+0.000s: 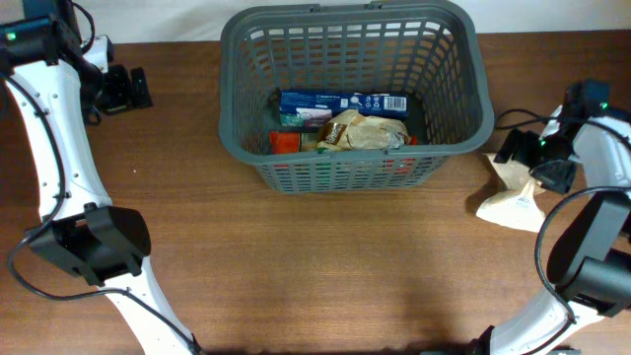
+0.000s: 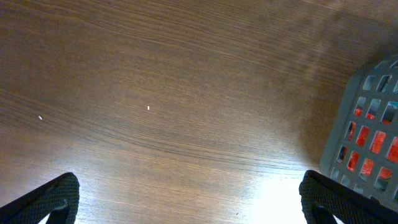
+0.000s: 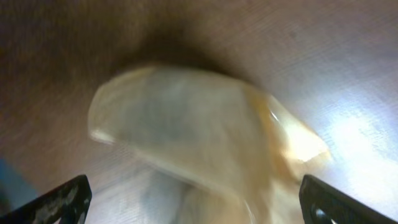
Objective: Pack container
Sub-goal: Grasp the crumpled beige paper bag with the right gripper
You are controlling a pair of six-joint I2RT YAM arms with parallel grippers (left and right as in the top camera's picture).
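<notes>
Both jaws stand spread. The pouch (image 3: 186, 137) lies between the right jaws, unpinched. The basket (image 1: 347, 174) sits well to their left. If you close too high, the slack pouch may slip free.

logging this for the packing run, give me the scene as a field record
container: grey, slotted, far middle of table
inside: blue box, tan bag, red pack
outside: beige pouch on table, right of container
left tool: open, over bare table left of container
right tool: open, above the pouch
</notes>
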